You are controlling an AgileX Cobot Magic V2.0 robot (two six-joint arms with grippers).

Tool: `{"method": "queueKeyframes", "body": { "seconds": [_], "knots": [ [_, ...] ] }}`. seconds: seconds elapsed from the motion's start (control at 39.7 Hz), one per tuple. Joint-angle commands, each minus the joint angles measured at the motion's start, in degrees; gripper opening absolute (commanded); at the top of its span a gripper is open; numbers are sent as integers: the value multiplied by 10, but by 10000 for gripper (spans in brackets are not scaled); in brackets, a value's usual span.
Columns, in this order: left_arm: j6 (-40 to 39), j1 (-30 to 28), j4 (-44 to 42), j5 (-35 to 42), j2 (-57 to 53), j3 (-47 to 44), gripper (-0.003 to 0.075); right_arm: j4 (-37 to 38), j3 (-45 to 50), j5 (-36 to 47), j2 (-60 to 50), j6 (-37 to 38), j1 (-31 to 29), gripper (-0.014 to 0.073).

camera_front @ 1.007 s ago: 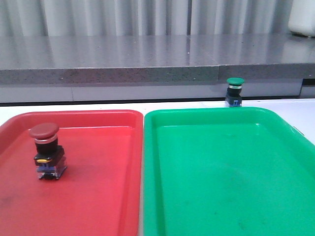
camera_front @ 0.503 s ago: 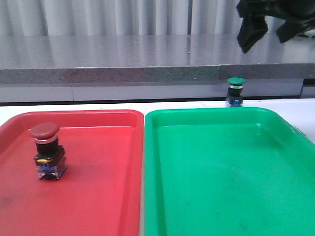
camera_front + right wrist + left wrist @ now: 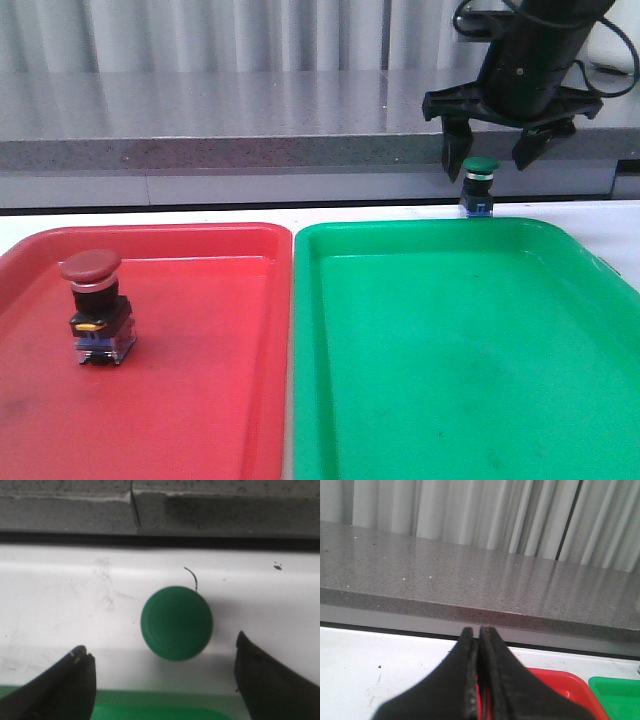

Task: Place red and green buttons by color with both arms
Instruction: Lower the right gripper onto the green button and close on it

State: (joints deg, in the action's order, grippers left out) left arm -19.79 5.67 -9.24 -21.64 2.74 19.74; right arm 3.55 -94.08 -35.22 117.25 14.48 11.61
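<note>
Dropping from high above half a second ago, the right claw (image 3: 496, 155) is now hanging spread around the green button (image 3: 478, 187) on the counter (image 3: 200, 214) behind the green tray (image 3: 440, 235). Next: lowering and pinching. Left claw (image 3: 479, 680) is pressed together.

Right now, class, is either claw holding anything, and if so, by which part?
Nothing is held. The right claw hangs open above the green button, prongs either side, not touching. The left claw is shut on nothing. The red button sits untouched.
</note>
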Motion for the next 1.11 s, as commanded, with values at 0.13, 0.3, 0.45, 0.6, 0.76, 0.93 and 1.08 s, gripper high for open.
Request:
{"method": "queueKeyframes", "body": {
  "seconds": [0.13,0.3,0.45,0.6,0.76,0.93,1.08],
  "knots": [
    [-2,0,0,46,6,14,-20,10,-82,19,24,17,-5,587],
    [-2,0,0,46,6,14,-20,10,-96,17,39,19,-15,485],
    [-2,0,0,46,6,14,-20,10,-96,17,39,19,-16,258],
    [-2,0,0,46,6,14,-20,10,-96,20,37,19,-16,156],
    [-2,0,0,46,6,14,-20,10,-96,16,16,19,-16,158],
    [-2,0,0,46,6,14,-20,10,-95,-9,-38,19,-10,158],
    [-2,0,0,46,6,14,-20,11,-41,19,-101,19,9,158]
  ]
}}
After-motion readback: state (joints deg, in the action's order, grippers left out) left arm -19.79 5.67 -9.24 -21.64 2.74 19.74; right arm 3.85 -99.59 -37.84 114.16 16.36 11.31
